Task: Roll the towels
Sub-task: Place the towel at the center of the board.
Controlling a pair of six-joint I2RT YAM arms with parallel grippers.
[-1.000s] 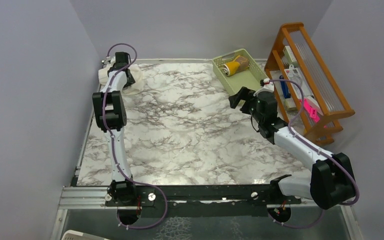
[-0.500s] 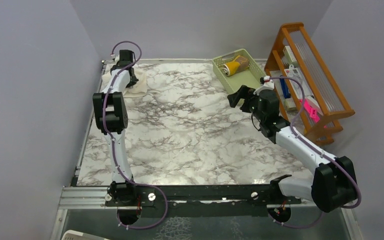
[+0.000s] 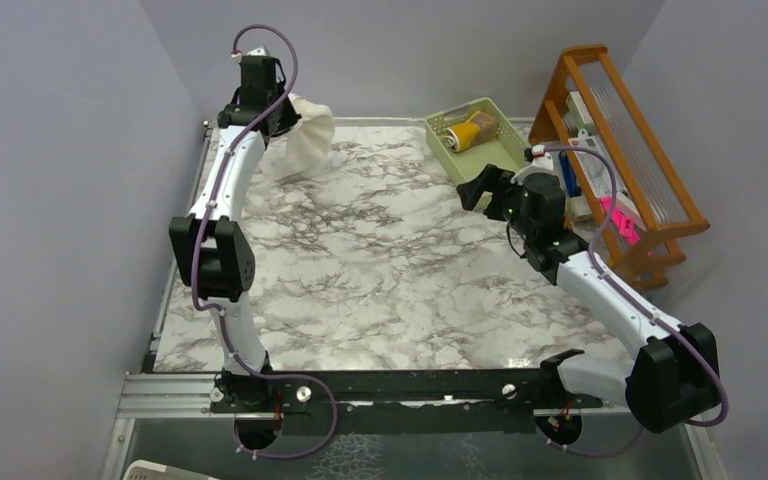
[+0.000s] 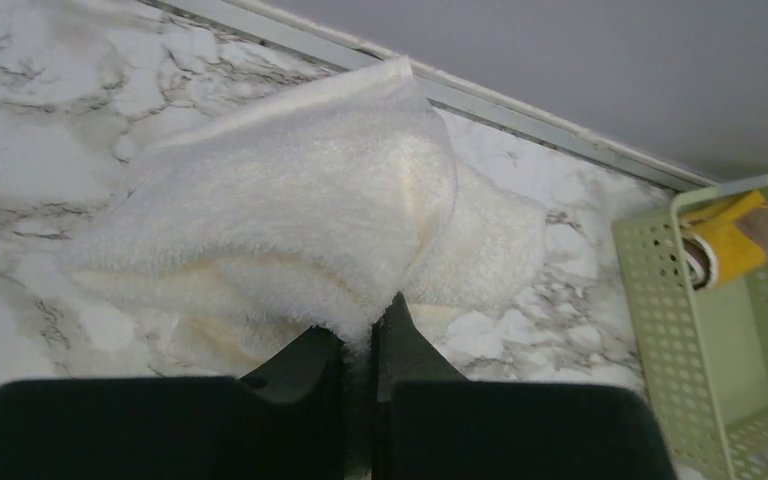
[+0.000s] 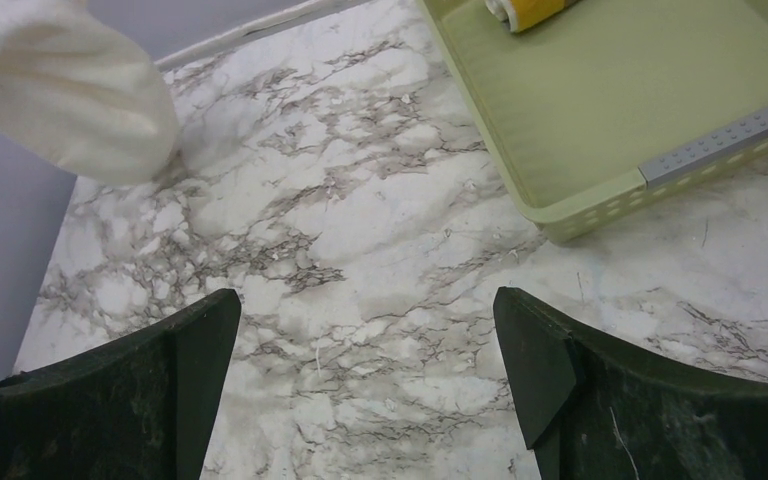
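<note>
Left fingers (image 4: pixel 380 340) pinched shut on edge of cream-white towel (image 4: pixel 290 200). Cloth drapes beyond fingertips over counter (image 4: pixel 20 150), probably held up to hang flat before rolling. Right fingers (image 3: pixel 487 188) spread wide, empty. Green basket (image 5: pixel 660 110) just ahead holds mustard-yellow roll (image 5: pixel 525 10).

cream towel (image 4: pixel 290 210): fluffy cloth | basket (image 5: pixel 610 100): matt, likely plastic | table (image 3: pixel 380 270): glossy marble-look

This is a robotics lab cell: a left arm (image 3: pixel 228 180) and a right arm (image 3: pixel 600 285) are bolted to a metal rail (image 3: pixel 400 385) at the marble-patterned table (image 3: pixel 380 270) edge, and plain panels (image 3: pixel 60 200) (bare grey, on three sides) box it in.
</note>
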